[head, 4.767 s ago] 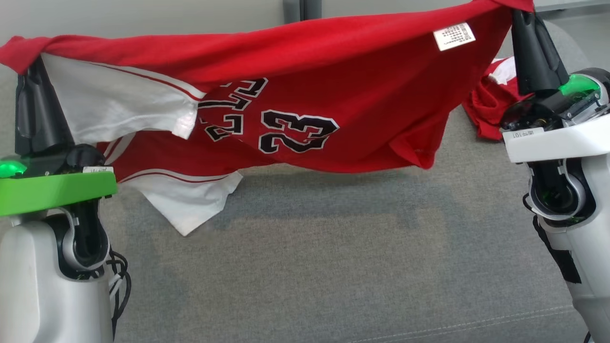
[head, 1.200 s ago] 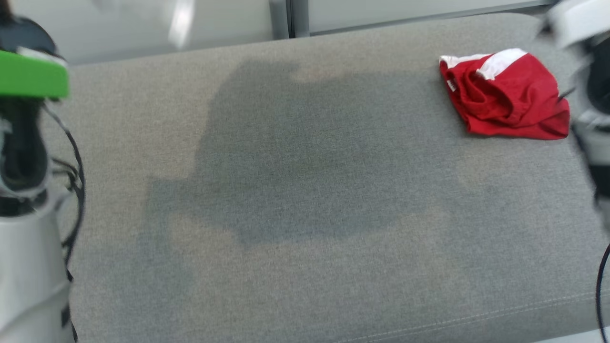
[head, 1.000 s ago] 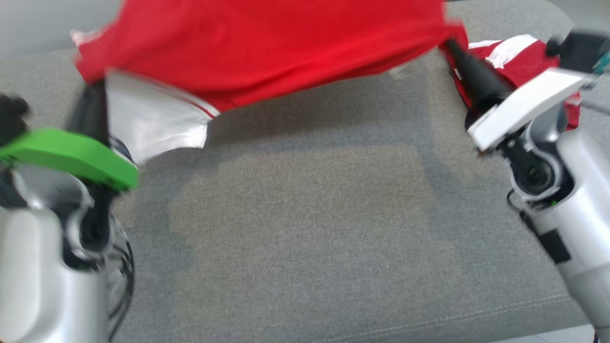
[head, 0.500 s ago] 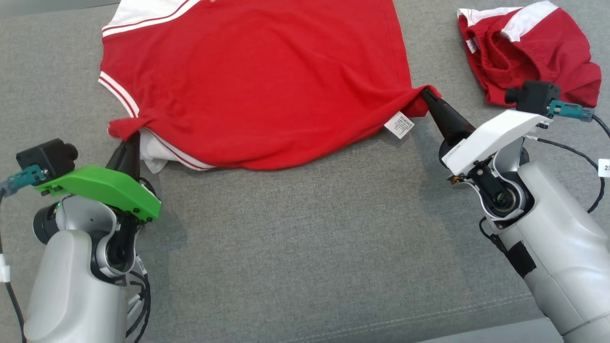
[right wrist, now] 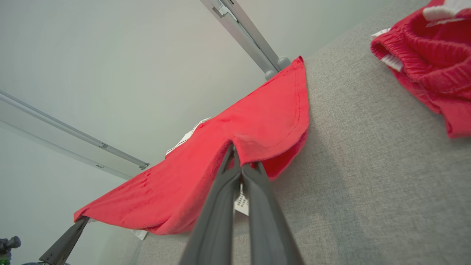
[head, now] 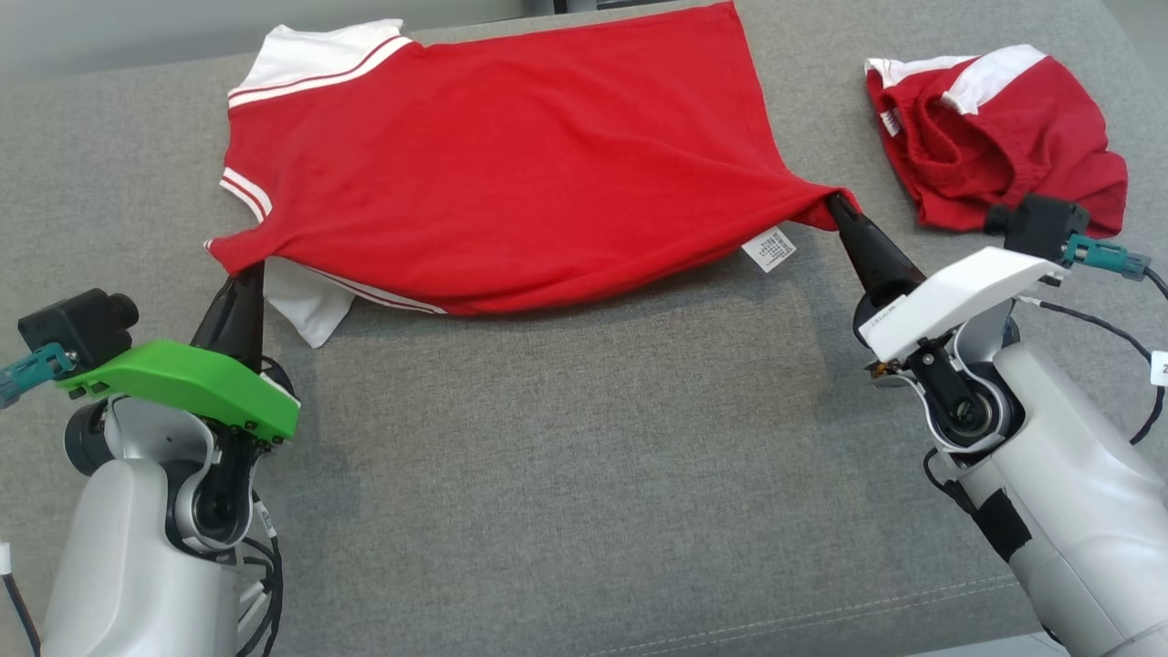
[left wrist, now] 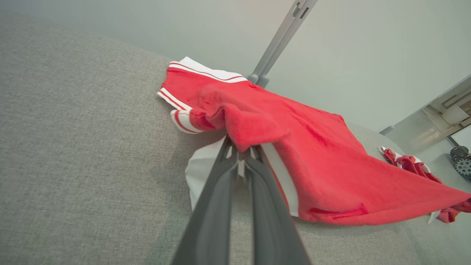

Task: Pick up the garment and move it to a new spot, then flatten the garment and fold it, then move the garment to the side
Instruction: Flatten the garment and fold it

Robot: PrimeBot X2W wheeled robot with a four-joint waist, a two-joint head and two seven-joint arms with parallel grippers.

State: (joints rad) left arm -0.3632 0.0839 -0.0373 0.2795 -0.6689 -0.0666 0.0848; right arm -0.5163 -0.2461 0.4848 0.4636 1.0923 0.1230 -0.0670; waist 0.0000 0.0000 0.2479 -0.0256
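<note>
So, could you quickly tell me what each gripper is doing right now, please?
Left gripper: closed, holding the red jersey near its sleeve.
Right gripper: closed, holding the red jersey's hem corner.

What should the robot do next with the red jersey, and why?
Probably lower both grippers, keeping the stretch: the left gripper and right gripper are shut on near corners of the red jersey, its far part lies on the grey cushion, but the near edge hangs raised.

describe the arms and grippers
Both are pale grey with black cables. The left arm has a green wrist cover, the right arm a white one, each with a black camera. The left gripper and right gripper have long dark tapering fingers.
</note>
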